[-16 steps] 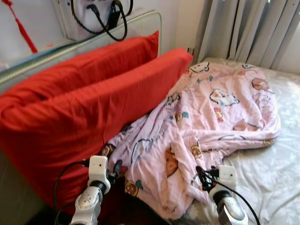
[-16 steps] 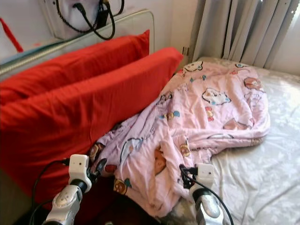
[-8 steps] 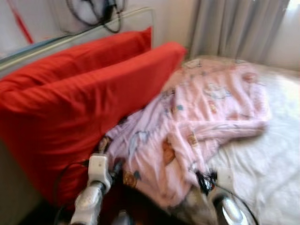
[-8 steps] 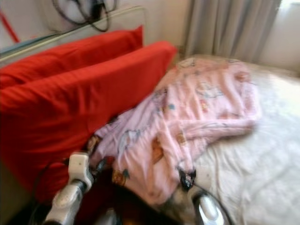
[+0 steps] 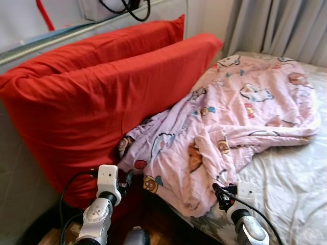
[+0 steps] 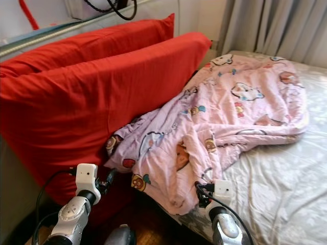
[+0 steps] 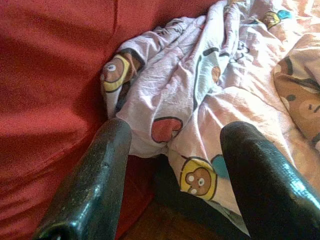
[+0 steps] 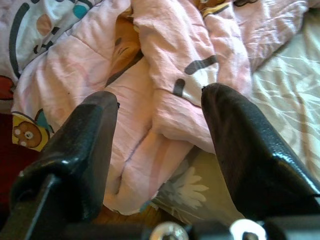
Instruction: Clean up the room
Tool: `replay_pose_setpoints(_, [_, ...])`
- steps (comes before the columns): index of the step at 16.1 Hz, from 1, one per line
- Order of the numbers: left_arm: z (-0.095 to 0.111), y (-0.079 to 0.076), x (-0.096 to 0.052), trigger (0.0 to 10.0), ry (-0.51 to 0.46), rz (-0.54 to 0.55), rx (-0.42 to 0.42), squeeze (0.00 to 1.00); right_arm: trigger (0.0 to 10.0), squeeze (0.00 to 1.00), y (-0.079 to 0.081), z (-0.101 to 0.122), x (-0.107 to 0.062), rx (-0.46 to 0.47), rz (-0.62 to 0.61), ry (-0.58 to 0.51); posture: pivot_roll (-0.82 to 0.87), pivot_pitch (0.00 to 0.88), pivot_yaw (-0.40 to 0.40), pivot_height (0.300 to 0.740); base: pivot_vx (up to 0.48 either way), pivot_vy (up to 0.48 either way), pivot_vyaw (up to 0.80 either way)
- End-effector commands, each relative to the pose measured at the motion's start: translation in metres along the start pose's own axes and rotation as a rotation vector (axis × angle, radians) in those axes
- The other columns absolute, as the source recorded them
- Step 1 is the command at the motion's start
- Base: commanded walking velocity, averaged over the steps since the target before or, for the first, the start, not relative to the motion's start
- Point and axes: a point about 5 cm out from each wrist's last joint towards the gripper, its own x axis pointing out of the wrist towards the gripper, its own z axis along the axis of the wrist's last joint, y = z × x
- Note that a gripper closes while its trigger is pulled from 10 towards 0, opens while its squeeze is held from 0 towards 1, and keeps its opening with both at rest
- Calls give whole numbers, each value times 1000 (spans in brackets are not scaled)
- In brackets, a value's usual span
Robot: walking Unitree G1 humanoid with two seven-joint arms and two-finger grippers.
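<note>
pillows (image 5: 102,92): matt red woven cloth, lightly creased. blanket (image 5: 240,112): thin pink cotton-like cloth, cartoon print, heavily crumpled. bed sheet (image 5: 291,178): pale cloth with faint floral pattern, slight sheen, wrinkled. curtain (image 5: 286,25): grey cloth, soft folds. left gripper (image 7: 175,200) and right gripper (image 8: 160,165): fingers glossy black plastic, scuffed. floor (image 6: 153,224): dark polished wood.

I see the bed (image 5: 296,184) — its pale sheet bare on the right, a crumpled pink blanket (image 5: 230,122) across the middle, two red pillows (image 5: 102,102) propped on the left.
</note>
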Motion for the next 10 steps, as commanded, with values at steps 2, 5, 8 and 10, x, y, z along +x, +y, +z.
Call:
replay_pose_setpoints(2, [-3, 2, -2, 10000, 21, 5, -2, 0, 10000, 0, 1, -2, 0, 13, -22, 10, 16, 37, 19, 635, 0, 0, 0])
replay_pose_setpoints(5, [-2, 2, -1, 10000, 12, 4, -7, 0, 10000, 0, 0, 0, 1, 24, -28, -2, 20, 40, 18, 635, 0, 0, 0])
replay_pose_setpoints(8, [-2, 2, -1, 10000, 14, 4, -2, 0, 10000, 0, 1, 1, 2, 29, -29, 0, 21, 41, 17, 635, 0, 0, 0])
replay_pose_setpoints(10, [-2, 2, -2, 10000, 11, 1, -6, 0, 10000, 0, 3, 0, 4, 21, -24, 20, 21, 42, 16, 635, 0, 0, 0])
